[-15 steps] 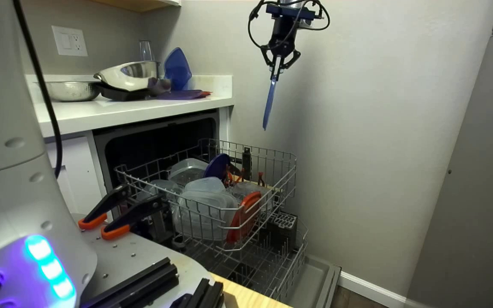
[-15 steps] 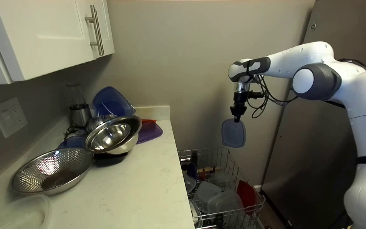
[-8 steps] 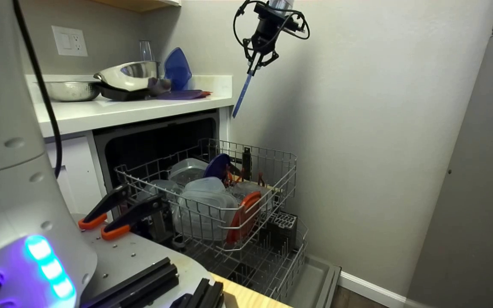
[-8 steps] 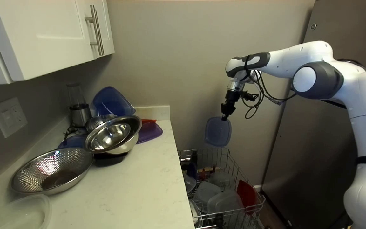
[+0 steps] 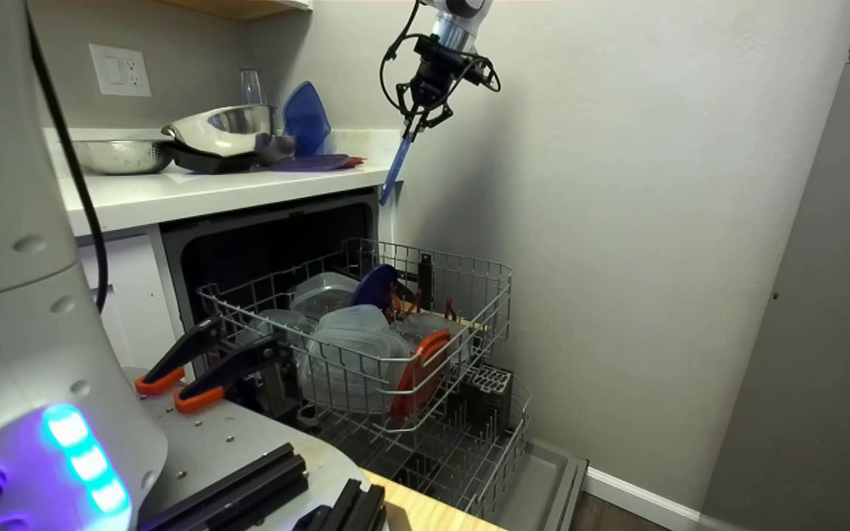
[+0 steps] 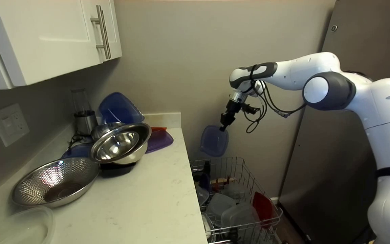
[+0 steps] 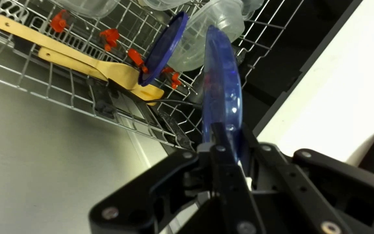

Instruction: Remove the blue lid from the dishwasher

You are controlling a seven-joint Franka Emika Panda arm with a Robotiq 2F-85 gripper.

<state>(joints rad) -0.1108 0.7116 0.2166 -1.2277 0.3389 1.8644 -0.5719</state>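
Above the dishwasher's silver wire rack [image 5: 395,361], the black two-finger gripper [image 5: 410,133] pinches the thin blue plastic lid [image 5: 395,168] by one edge, tilted. Should rise clear of the flat white countertop [image 6: 147,189] before swinging sideways.

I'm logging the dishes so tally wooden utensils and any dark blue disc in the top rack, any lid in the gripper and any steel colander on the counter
Wooden utensils: 2
Dark blue disc: 1
Blue lid in gripper: 1
Steel colander: 1
Total: 5

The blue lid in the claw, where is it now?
In an exterior view, the lid hangs from the gripper, above the rack, right of the counter.
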